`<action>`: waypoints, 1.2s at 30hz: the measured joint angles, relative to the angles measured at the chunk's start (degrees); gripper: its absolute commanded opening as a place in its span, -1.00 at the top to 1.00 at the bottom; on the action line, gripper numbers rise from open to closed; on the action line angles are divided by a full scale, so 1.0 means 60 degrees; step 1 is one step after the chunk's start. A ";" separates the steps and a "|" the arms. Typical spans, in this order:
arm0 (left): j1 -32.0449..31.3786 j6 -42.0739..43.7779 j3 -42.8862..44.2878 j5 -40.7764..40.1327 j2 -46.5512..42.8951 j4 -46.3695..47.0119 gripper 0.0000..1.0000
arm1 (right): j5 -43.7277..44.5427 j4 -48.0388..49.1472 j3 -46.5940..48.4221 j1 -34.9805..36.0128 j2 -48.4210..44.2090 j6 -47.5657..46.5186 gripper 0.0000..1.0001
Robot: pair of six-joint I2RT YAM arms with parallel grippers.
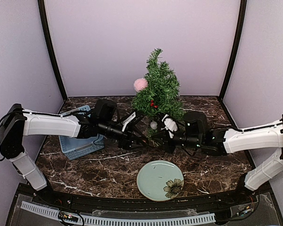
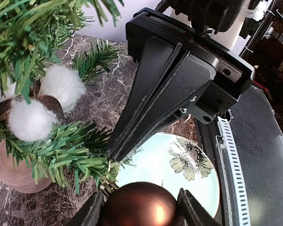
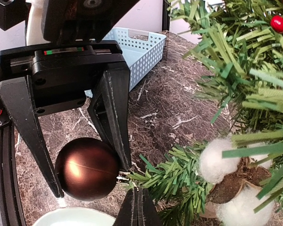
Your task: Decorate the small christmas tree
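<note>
The left gripper (image 3: 90, 181) clamps a brown bauble (image 3: 87, 167); the right gripper (image 2: 114, 153), pinched shut, meets its cap (image 3: 120, 176) (loop too small to see) by a low branch (image 3: 167, 176) of the small christmas tree (image 1: 158, 89) at the back of the table (image 1: 108, 174). A pink pompom (image 1: 140, 84), berries (image 1: 153, 104) and cotton bolls (image 3: 216, 162) already hang; the bauble doesn't.

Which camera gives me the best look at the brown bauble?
Right wrist: the whole brown bauble shows, clamped in the left gripper. Left wrist crops it at the bottom edge; the top view hides it among the arms.
</note>
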 measured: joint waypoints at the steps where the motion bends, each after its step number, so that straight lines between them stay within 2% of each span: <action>1: 0.0000 0.0004 0.0000 -0.0011 0.0025 -0.0004 0.56 | 0.0033 -0.0026 0.0011 0.0000 0.0025 -0.0004 1.00; 24: 0.0149 0.0080 0.0000 -0.0543 0.0153 0.0182 0.58 | 0.0667 -0.0120 0.0244 0.0004 0.0237 -0.0025 1.00; 30: 0.0182 0.0153 0.0000 -0.0612 0.0204 0.0215 0.58 | 0.0681 -0.0149 0.0346 0.0004 0.0390 -0.0058 0.93; 36: 0.0219 0.0164 -0.0004 -0.0670 0.0331 0.0401 0.55 | 0.0900 -0.0168 0.0357 0.0007 0.0441 -0.0117 0.78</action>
